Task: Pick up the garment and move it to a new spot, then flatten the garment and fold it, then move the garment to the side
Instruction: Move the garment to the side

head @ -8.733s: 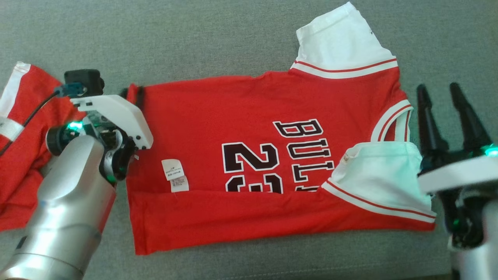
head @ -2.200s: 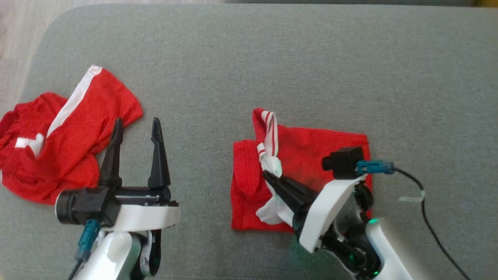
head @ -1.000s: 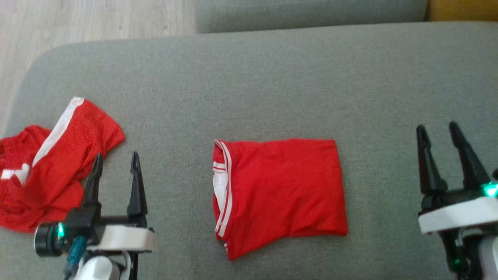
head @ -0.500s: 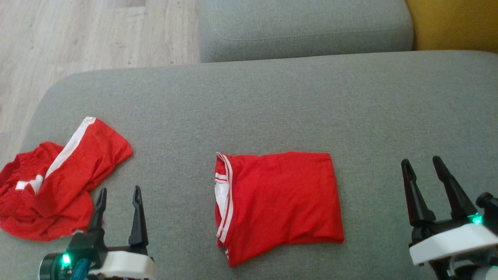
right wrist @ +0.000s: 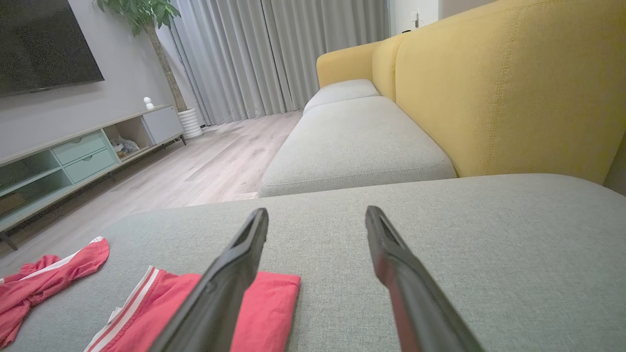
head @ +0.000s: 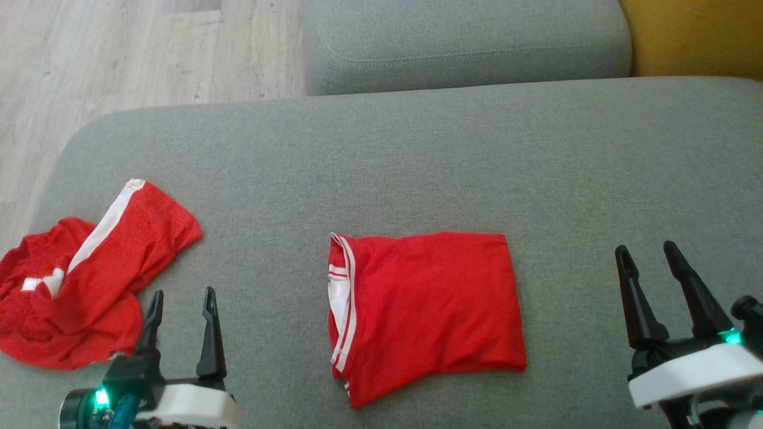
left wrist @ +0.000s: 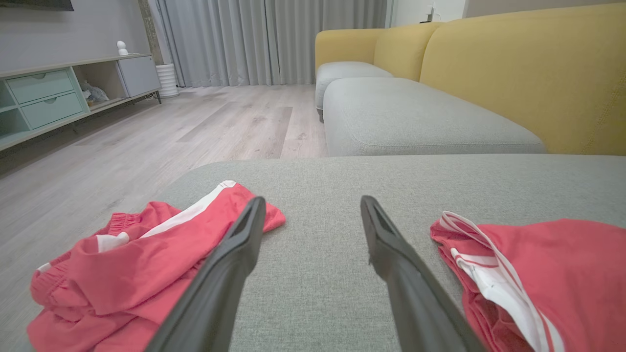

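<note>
A: so where was the jersey [head: 426,313] when you looked?

B: lying flat on the grey cushion [head: 417,167], folded into a rough rectangle. It sat between the two grippers, touching neither. Its white-striped edge faced the left gripper [head: 182,292] and its plain red edge faced the right gripper [head: 645,246]. It was about midway between them, I'd say.

A: either of them holding anything?

B: nope. Both had their fingers spread wide with nothing between them, well above the cushion, tips pointing toward the back of the sofa.

A: and the other red thing?

B: shorts [head: 89,280], all crumpled, with a white stripe. They were on the outer side of the left gripper, just beside its outer finger. Couldn't tell if they touched it. So that gripper had shorts on one side and the jersey on the other. Ahead of the right gripper's tips it was bare cushion, then the yellow backrest [head: 691,36]. Wood floor [head: 119,53] was way out past the left one.
</note>
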Controlling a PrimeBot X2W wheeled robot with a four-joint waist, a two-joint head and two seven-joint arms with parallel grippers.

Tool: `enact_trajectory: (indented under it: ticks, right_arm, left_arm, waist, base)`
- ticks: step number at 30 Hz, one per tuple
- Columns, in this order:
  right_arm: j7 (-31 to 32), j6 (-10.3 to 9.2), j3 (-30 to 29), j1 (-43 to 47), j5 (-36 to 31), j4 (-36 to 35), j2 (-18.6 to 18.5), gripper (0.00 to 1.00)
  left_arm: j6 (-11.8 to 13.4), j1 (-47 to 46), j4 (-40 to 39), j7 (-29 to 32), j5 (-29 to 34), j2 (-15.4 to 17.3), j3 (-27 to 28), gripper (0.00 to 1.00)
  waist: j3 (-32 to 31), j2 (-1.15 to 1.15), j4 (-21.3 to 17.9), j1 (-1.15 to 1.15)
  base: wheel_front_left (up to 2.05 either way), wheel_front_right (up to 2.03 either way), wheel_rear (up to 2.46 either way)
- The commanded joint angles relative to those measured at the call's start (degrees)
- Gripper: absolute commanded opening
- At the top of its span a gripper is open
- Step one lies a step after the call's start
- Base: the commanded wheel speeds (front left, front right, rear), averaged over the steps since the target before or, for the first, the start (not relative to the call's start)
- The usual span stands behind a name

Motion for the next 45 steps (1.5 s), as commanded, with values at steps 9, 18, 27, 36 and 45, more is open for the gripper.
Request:
enact_trajectory:
  ticks: [9, 18, 27, 36, 45]
  right_arm:
    - [0.13, -0.04, 0.43, -1.85, -1.03, -2.31, -0.56, 1.0]
    - [0.67, -0.04, 0.32, -2.99, -1.06, -2.01, -1.05, 1.0]
    - [1.47, -0.04, 6.5, -6.57, 2.59, 9.55, -2.47, 1.0]
    - [3.67, -0.04, 12.14, -13.26, 8.26, 26.56, -2.72, 1.0]
    - [10.87, -0.04, 16.71, -15.56, 10.97, 26.09, -7.78, 0.0]
  left_arm:
    - [0.46, -3.58, -1.52, -0.16, 0.0, 1.59, 1.68, 1.0]
    - [0.49, -5.18, -2.05, -0.43, 0.45, 1.61, 1.37, 1.0]
    - [-0.85, -12.48, -2.22, -1.9, 2.38, -0.3, -0.38, 1.0]
    - [-2.04, -16.54, -0.26, -4.17, 3.0, -2.97, -1.29, 1.0]
    - [-1.99, -16.05, 1.06, -5.23, 2.73, -3.49, -0.25, 1.0]
  waist:
    - [0.92, 0.0, -0.03, 0.0]
    - [2.59, 0.0, 0.66, 0.0]
    - [8.99, 0.0, 5.16, 0.0]
    - [12.28, 0.0, 8.01, 0.0]
    - [12.15, 0.0, 6.35, 0.0]
  base:
    - [0.0, 0.0, 0.0]
    - [0.0, 0.0, 0.0]
    - [0.0, 0.0, 0.0]
    - [0.0, 0.0, 0.0]
    - [0.0, 0.0, 0.0]
